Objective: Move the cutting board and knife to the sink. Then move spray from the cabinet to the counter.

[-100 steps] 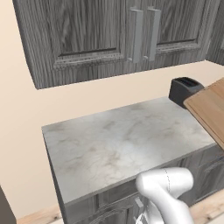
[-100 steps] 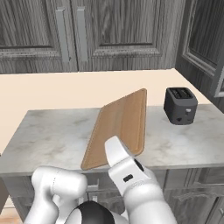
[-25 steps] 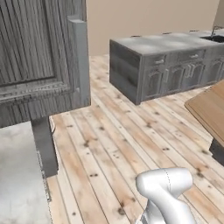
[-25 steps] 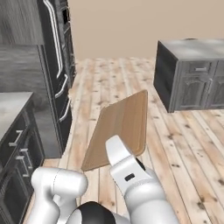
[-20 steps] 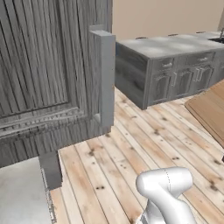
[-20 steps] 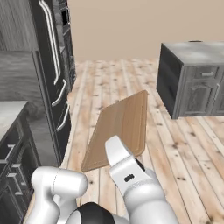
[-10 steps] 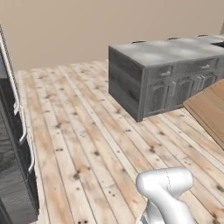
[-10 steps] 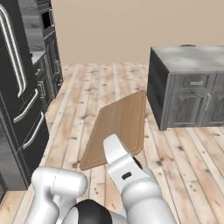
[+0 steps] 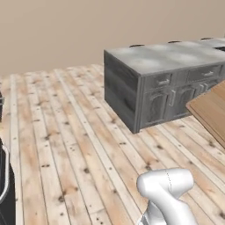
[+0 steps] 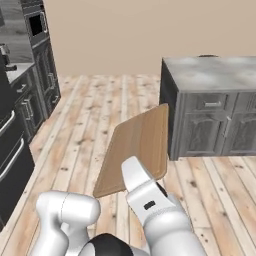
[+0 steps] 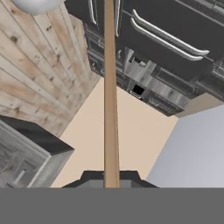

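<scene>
- Left base view: pale plank floor [image 9: 66,132] with dark knots runs to a plain beige wall [image 9: 66,26]. An island [image 9: 162,83] of dark grey wood-grain panelled doors carries a grey-white marbled bench top. A corner of the cutting board [image 9: 211,112], smooth light-brown wood, enters from the right edge and is cut off there. The arm's glossy white elbow shows at the bottom.
- Right base view: the cutting board [image 10: 137,147] is held up in the air over the floor, tilted, a flat rectangle with rounded corners; its lower edge is hidden behind the white arm, so the claw itself is hard to make out. Dark appliances with silver bar handles [image 10: 20,100] stand at the left.
- Hand view: the cutting board [image 11: 110,87] appears edge-on as a thin tan strip, clamped between the dark tips of the claw [image 11: 110,177], which is closed on it.
</scene>
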Motion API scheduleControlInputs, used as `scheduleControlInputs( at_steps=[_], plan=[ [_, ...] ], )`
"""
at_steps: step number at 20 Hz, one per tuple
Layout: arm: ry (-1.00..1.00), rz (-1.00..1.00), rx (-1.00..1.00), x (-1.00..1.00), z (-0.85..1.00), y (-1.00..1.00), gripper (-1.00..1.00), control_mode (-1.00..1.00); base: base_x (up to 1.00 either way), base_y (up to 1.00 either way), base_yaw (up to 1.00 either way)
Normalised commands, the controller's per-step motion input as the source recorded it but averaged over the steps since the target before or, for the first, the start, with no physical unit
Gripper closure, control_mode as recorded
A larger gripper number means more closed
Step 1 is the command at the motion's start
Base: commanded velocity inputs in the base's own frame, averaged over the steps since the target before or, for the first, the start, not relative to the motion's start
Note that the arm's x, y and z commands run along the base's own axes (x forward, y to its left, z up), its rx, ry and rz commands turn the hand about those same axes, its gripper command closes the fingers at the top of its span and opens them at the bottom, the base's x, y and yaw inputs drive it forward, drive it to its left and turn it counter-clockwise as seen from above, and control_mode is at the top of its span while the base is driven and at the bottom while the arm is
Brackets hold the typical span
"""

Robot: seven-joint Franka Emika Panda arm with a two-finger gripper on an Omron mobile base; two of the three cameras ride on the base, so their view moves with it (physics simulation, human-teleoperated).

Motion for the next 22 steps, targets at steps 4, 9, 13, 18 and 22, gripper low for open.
scheduleControlInputs(
  at_steps=[4, 9, 13, 18, 22],
  plan=[
    [0.0, 0.0, 0.0, 0.0, 0.0, 0.0, 1.0, 1.0, 1.0, -0.05, 0.09],
    [0.0, 0.0, 0.0, 0.0, 0.0, 0.0, 1.0, 1.0, 1.0, -0.05, 0.07],
    [0.0, 0.0, 0.0, 0.0, 0.0, 0.0, 1.0, 1.0, 1.0, -0.32, 0.04],
    [0.0, 0.0, 0.0, 0.0, 0.0, 0.0, 1.0, 1.0, 0.84, -0.77, 0.0],
    [0.0, 0.0, 0.0, 0.0, 0.0, 0.0, 1.0, 1.0, 0.54, -1.0, -0.01]
  ],
)
